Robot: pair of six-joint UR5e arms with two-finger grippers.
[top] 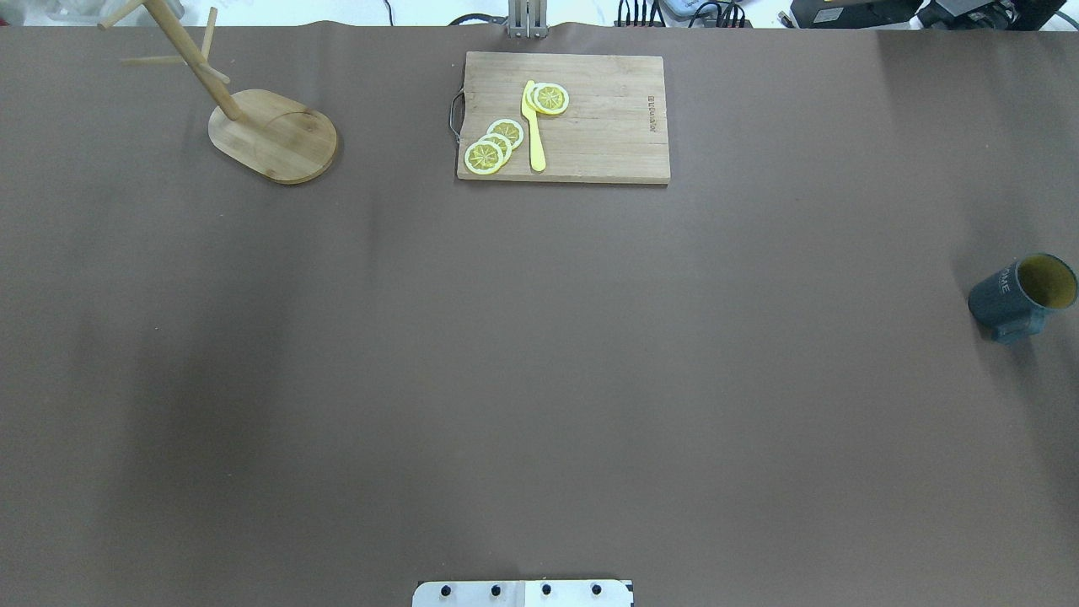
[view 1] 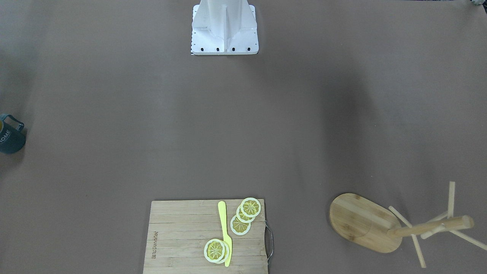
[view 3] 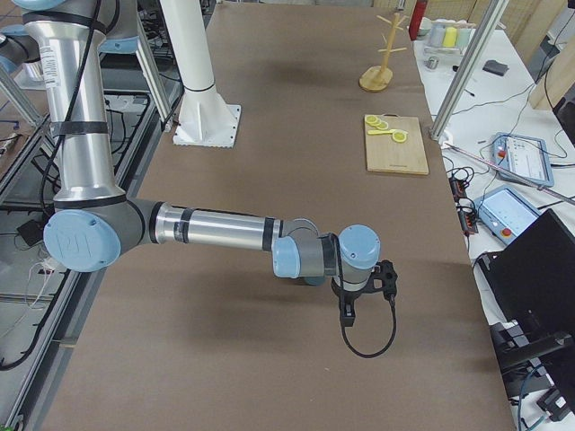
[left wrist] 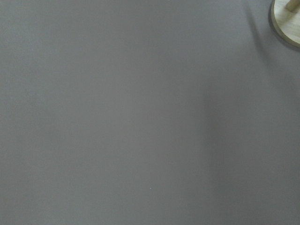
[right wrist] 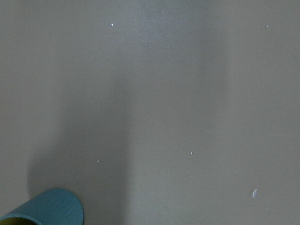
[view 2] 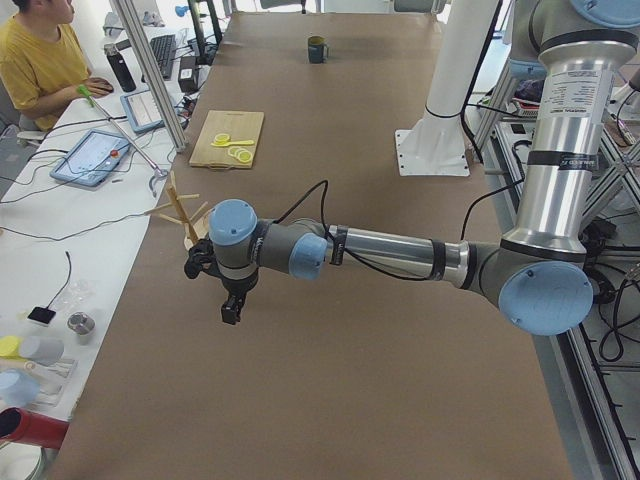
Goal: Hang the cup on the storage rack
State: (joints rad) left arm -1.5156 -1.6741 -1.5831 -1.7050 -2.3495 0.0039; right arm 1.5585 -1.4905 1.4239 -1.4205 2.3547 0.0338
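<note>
The dark teal cup [top: 1020,297] stands upright near the table's right edge, its yellow inside showing and its handle toward the robot; it also appears as the cup [view 1: 10,135], the cup [view 2: 317,48] and, at the lower left corner, the cup [right wrist: 47,208]. The bamboo storage rack [top: 274,135] stands at the far left corner, with no cup on its pegs, seen too as the rack [view 1: 361,222] and the rack [view 3: 384,54]. My left gripper [view 2: 231,316] hovers near the rack. My right gripper [view 3: 346,316] hangs above the table's right end. I cannot tell whether either is open or shut.
A wooden cutting board [top: 590,118] with lemon slices and a yellow knife [top: 533,126] lies at the far middle edge. The robot's white base [view 1: 224,30] stands at the near middle. A person [view 2: 40,60] sits at a side desk beyond the far edge.
</note>
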